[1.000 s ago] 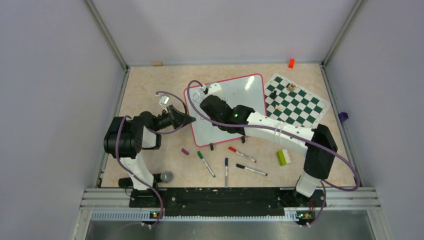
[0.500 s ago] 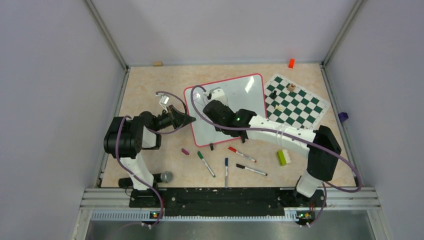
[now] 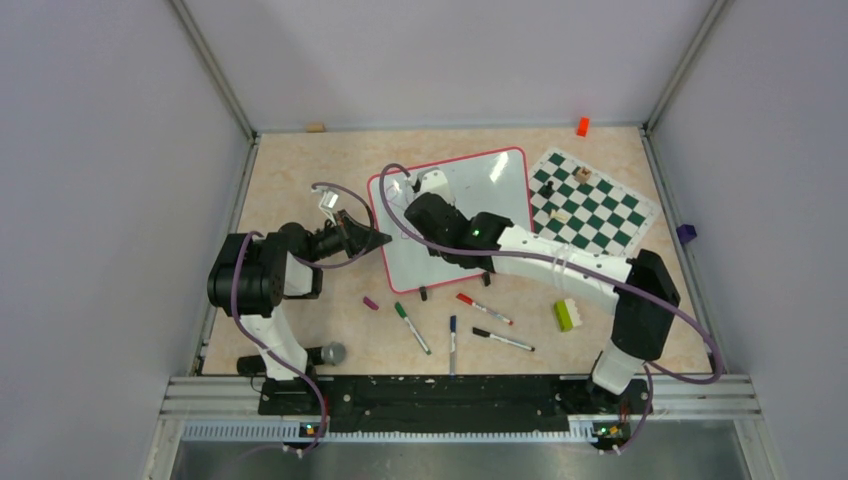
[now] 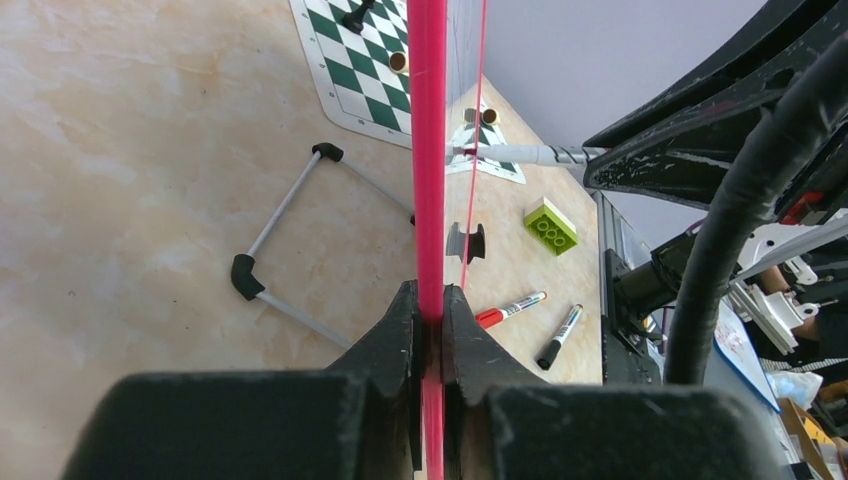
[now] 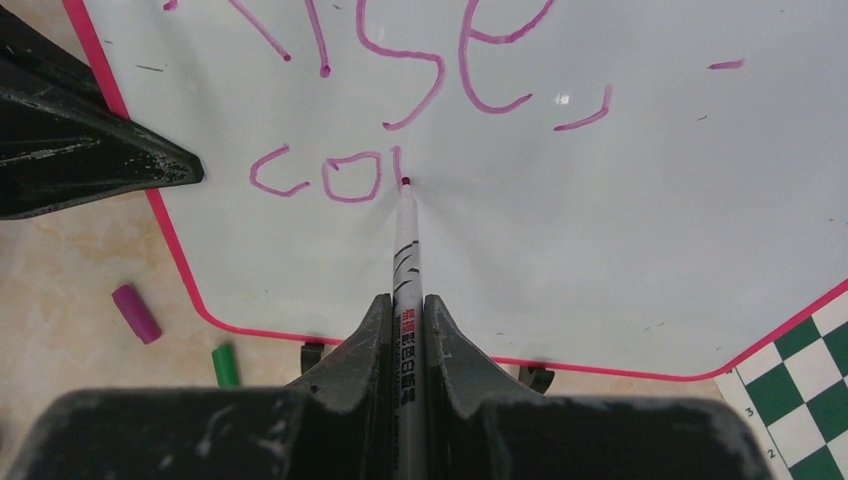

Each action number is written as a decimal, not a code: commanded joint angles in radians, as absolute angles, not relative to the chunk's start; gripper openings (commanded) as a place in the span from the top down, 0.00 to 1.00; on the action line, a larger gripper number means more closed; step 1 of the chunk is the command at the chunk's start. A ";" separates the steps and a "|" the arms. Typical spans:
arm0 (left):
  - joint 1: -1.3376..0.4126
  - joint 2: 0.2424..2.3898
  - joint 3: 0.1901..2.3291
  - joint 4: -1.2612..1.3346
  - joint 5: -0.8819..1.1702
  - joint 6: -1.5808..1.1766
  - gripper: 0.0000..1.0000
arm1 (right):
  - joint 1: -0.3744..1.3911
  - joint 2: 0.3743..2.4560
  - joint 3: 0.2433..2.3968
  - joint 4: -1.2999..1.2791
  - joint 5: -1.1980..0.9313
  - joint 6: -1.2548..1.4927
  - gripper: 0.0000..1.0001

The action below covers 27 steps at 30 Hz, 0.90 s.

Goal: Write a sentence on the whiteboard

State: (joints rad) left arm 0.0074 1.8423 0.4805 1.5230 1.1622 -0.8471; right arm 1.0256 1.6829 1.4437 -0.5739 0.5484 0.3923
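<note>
Right gripper (image 5: 408, 305) clamps a slim white marker (image 5: 405, 230) pointing straight ahead onto the glossy red-rimmed whiteboard (image 5: 620, 220), whose rim left gripper (image 4: 430, 295) pinches.

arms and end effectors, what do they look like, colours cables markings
The left arm and right arm mix bulky black joint housings with white links. A thin purple cable trails loosely along each. A green light glows near the right arm's wrist. The left end effector and right end effector each have two black wedge-shaped fingers, tapering to the tips and scuffed with pale scratches.
</note>
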 commanded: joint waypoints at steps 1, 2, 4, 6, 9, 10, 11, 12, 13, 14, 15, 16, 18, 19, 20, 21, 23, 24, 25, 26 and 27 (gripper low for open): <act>-0.007 1.844 0.487 1.620 1.192 -0.810 1.00 | 0.993 1.700 1.503 -0.552 0.580 0.371 1.00; -0.007 1.843 0.488 1.620 1.192 -0.810 1.00 | 0.990 1.701 1.505 -0.554 0.580 0.371 1.00; -0.007 1.844 0.488 1.620 1.191 -0.810 1.00 | 0.983 1.700 1.503 -0.561 0.581 0.373 1.00; -0.006 1.845 0.489 1.620 1.192 -0.810 1.00 | 0.978 1.694 1.495 -0.571 0.583 0.378 1.00; -0.006 1.844 0.489 1.620 1.192 -0.811 1.00 | 0.974 1.681 1.475 -0.573 0.590 0.383 1.00; -0.006 1.843 0.488 1.619 1.192 -0.810 1.00 | 0.974 1.675 1.468 -0.573 0.593 0.384 1.00; -0.006 1.845 0.488 1.620 1.192 -0.811 1.00 | 0.974 1.669 1.461 -0.573 0.597 0.385 1.00; -0.007 1.843 0.488 1.619 1.192 -0.811 1.00 | 0.973 1.664 1.456 -0.574 0.598 0.388 1.00; -0.006 1.843 0.488 1.620 1.192 -0.811 1.00 | 0.973 1.660 1.452 -0.574 0.599 0.388 1.00; -0.007 1.844 0.488 1.619 1.191 -0.811 1.00 | 0.973 1.656 1.448 -0.575 0.600 0.388 1.00; -0.006 1.845 0.488 1.620 1.191 -0.810 1.00 | 0.973 1.655 1.445 -0.575 0.600 0.387 1.00; -0.006 1.844 0.488 1.620 1.192 -0.811 1.00 | 0.973 1.653 1.441 -0.575 0.599 0.388 1.00; -0.006 1.844 0.488 1.620 1.192 -0.811 1.00 | 0.973 1.650 1.433 -0.576 0.599 0.390 1.00; -0.006 1.843 0.488 1.620 1.191 -0.810 1.00 | 0.973 1.651 1.430 -0.577 0.597 0.391 1.00; -0.006 1.842 0.488 1.620 1.191 -0.810 1.00 | 0.973 1.650 1.426 -0.577 0.596 0.392 1.00; -0.006 1.843 0.487 1.620 1.192 -0.811 1.00 | 0.973 1.648 1.422 -0.576 0.592 0.394 1.00; -0.007 1.844 0.488 1.619 1.192 -0.810 1.00 | 0.973 1.647 1.415 -0.577 0.582 0.396 1.00; -0.006 1.844 0.488 1.620 1.192 -0.811 1.00 | 0.973 1.646 1.409 -0.578 0.575 0.397 1.00; -0.006 1.844 0.488 1.620 1.192 -0.810 1.00 | 0.973 1.645 1.404 -0.577 0.570 0.399 1.00; -0.006 1.843 0.488 1.620 1.192 -0.810 1.00 | 0.973 1.642 1.398 -0.576 0.562 0.403 1.00; -0.007 1.844 0.488 1.620 1.191 -0.811 1.00 | 0.973 1.639 1.390 -0.576 0.557 0.407 1.00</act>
